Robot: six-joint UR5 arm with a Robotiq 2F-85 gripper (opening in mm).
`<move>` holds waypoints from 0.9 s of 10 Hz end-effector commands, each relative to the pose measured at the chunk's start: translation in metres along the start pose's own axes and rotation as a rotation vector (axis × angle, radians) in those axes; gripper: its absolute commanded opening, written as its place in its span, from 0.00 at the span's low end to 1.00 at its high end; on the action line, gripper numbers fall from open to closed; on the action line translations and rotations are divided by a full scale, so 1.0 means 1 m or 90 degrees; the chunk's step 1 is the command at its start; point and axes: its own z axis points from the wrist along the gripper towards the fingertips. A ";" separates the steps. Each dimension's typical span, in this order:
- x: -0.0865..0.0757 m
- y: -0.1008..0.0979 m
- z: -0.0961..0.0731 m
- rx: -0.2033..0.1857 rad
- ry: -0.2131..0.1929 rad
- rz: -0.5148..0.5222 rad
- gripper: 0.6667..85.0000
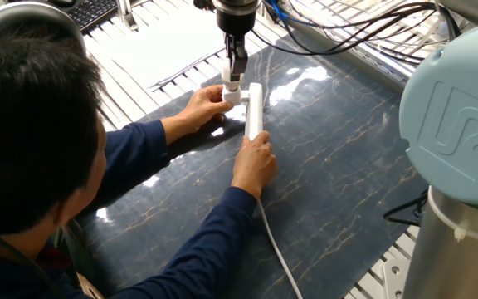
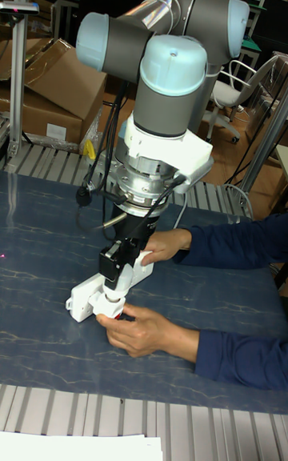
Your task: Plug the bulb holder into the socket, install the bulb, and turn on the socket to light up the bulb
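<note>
The socket (image 1: 255,112) is a long white strip on the dark mat, and it also shows in the tall fixed view (image 2: 82,298). At its left side sits the bulb holder (image 1: 233,96), steadied by a person's left hand (image 1: 196,108). The person's right hand (image 1: 254,162) presses on the strip's near end. My gripper (image 1: 236,75) points straight down over the holder, shut on the white bulb (image 1: 230,80), whose lower end meets the holder. In the tall fixed view the gripper (image 2: 112,289) hides most of the bulb.
The strip's white cord (image 1: 276,249) trails toward the front edge of the mat. The person's head (image 1: 23,116) and arms fill the left side. The arm's large grey joint (image 1: 459,124) blocks the right. Black cables (image 1: 347,25) hang at the back. A keyboard (image 1: 90,12) lies at the far left.
</note>
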 end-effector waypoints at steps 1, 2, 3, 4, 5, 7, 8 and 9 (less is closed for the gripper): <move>-0.003 0.005 -0.001 -0.014 -0.005 0.068 0.00; -0.002 0.007 -0.002 -0.018 -0.003 0.083 0.00; -0.002 0.008 -0.002 -0.021 -0.003 0.096 0.00; -0.003 0.009 -0.002 -0.024 -0.003 0.107 0.00; -0.004 0.009 -0.002 -0.025 -0.002 0.118 0.00; -0.005 0.009 -0.003 -0.033 -0.004 0.133 0.00; -0.007 0.010 -0.003 -0.041 -0.009 0.148 0.00; -0.007 0.011 -0.002 -0.048 -0.010 0.160 0.00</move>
